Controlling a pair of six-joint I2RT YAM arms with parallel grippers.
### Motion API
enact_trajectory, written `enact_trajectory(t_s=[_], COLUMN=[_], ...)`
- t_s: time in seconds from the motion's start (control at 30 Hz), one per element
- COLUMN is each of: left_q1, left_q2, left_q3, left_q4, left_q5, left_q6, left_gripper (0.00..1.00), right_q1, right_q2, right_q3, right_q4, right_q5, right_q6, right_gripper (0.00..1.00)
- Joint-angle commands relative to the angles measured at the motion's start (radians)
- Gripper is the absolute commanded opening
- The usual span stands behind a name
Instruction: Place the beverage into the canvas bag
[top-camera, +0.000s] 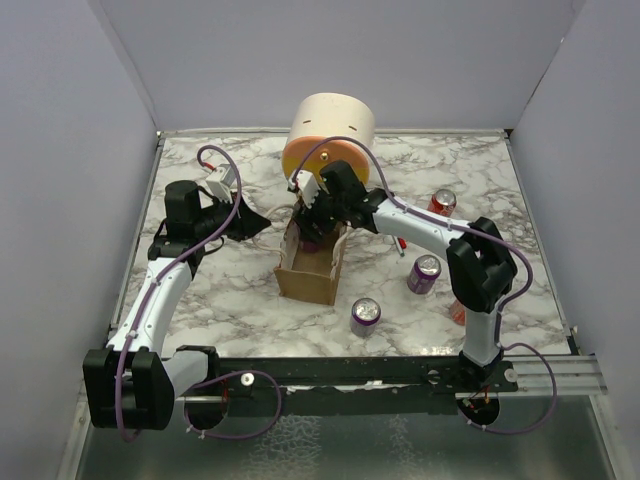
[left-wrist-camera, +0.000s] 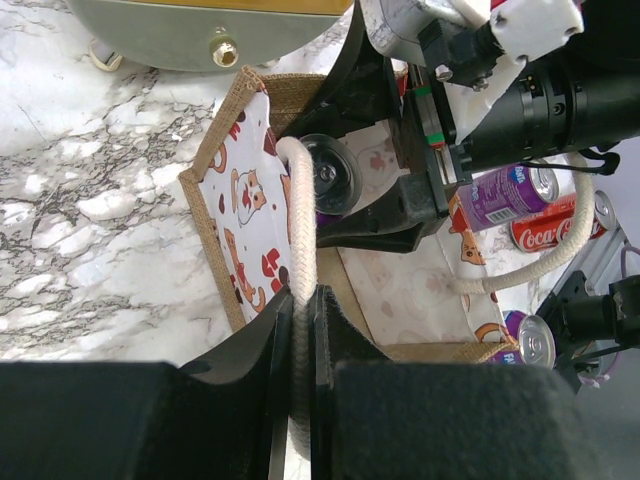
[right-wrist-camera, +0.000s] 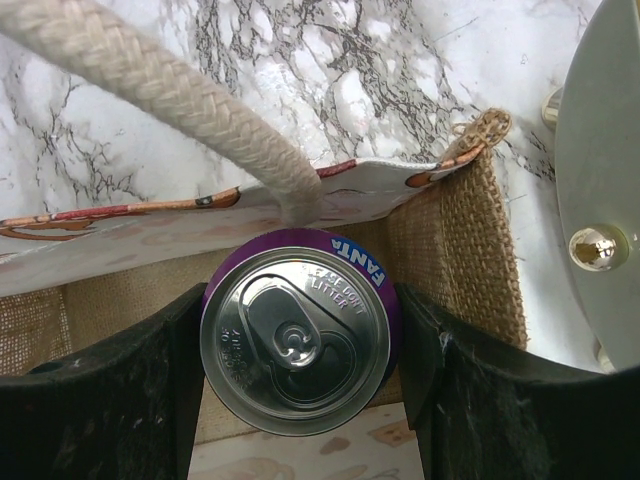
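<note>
The tan canvas bag (top-camera: 310, 275) stands open at the table's middle, with a printed lining. My left gripper (left-wrist-camera: 300, 330) is shut on one cream cord handle (left-wrist-camera: 298, 230) and holds it out to the left. My right gripper (right-wrist-camera: 300, 335) is shut on a purple Fanta can (right-wrist-camera: 295, 340), upright, just inside the bag's far end next to the burlap wall (right-wrist-camera: 470, 240). The can also shows in the left wrist view (left-wrist-camera: 333, 180), between the right fingers. In the top view the right gripper (top-camera: 312, 225) partly hides the can. The other handle (left-wrist-camera: 540, 262) hangs loose.
A large cream cylinder (top-camera: 330, 130) with an orange front stands just behind the bag. Loose cans stand to the bag's right: two purple ones (top-camera: 424, 273) (top-camera: 365, 315) and a red Coca-Cola can (top-camera: 441, 203). Grey walls enclose the table.
</note>
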Motion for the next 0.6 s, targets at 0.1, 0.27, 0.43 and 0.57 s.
enact_trajectory(t_s=[0.1,0.27,0.43,0.57], left_q1=[-0.001,0.000,0.000,-0.001], left_q2=[-0.017,-0.013,-0.010,-0.015], left_q3=[-0.014,-0.015,-0.017,-0.020], left_q4=[0.017,0.019,0.024,0.026], left_q5=[-0.001,-0.001,0.002,0.001], left_q6=[0.002,0.003,0.001,0.008], left_gripper=[0.00,0.00,0.00,0.00], right_q1=[-0.002,-0.001,-0.002,-0.002], right_q2=[0.031,0.035,0.045,0.053], right_q3=[0.003,-0.014,-0.025,-0.022], right_q4=[0.109,0.117,0.128,0.133], right_q5=[-0.003,0.007,0.016,0.022], right_q6=[0.013,0.004,-0.009,-0.017], right_gripper=[0.14,0.22,0.28,0.33])
